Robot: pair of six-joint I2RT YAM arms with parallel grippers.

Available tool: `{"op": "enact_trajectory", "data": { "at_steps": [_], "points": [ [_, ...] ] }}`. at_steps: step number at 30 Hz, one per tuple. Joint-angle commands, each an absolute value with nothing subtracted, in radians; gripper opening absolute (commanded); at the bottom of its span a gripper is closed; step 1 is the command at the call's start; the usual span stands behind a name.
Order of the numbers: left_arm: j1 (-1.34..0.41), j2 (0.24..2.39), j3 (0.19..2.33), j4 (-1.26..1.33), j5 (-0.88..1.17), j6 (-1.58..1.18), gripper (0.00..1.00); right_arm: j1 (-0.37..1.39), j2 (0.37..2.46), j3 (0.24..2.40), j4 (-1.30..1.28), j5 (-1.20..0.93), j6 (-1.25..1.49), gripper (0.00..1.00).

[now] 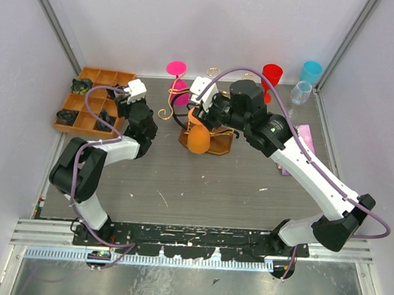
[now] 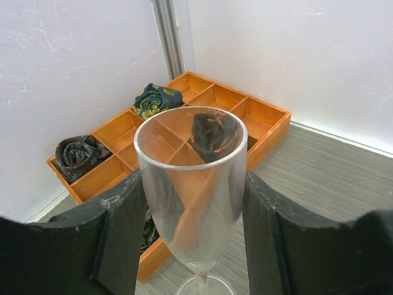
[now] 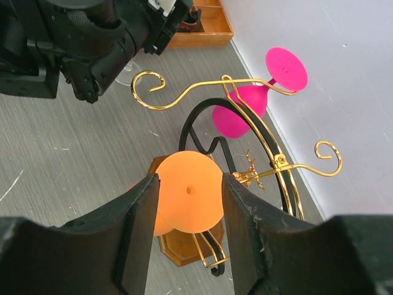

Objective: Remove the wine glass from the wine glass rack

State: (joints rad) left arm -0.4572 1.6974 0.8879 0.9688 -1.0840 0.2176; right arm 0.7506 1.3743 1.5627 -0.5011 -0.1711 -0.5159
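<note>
Right gripper [image 3: 189,181] is part open just short of the foot of the inverted orange wine glass [image 3: 187,206] at the wine glass rack [image 3: 178,252], mid-counter [image 1: 201,188] toward the far edge. Left gripper [image 2: 195,184] grasps a clear wine glass [image 2: 190,153].

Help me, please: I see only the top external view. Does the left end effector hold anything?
Observer: Yes, the left end effector grips a clear wine glass, upright, by its bowl.
Operator: And what does the right one hold?
Observer: Nothing; the right end effector is part open just short of an orange wine glass, its foot toward the wrist camera.
Operator: What are the dark things in the tray?
Observer: Rolled patterned fabric pieces in the compartmented wooden tray.
</note>
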Motion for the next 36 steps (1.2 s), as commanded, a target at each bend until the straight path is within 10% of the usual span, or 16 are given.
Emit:
{"op": "enact_trajectory", "data": {
  "at_steps": [1, 27, 36],
  "points": [
    [-0.481, 1.77, 0.859, 1.294, -1.126, 0.324, 0.47, 0.747, 1.359, 1.568, -0.448, -0.184, -0.499, 0.5],
    [-0.52, 1.847, 0.833, 1.431, -1.186, 0.392, 0.99, 0.735, 1.402, 1.58, -0.446, -0.193, -0.488, 0.5],
    [-0.616, 1.714, 0.838, 1.403, -1.306, 0.524, 0.99, 0.701, 1.408, 1.602, -0.447, -0.219, -0.393, 0.51]
  ]
}}
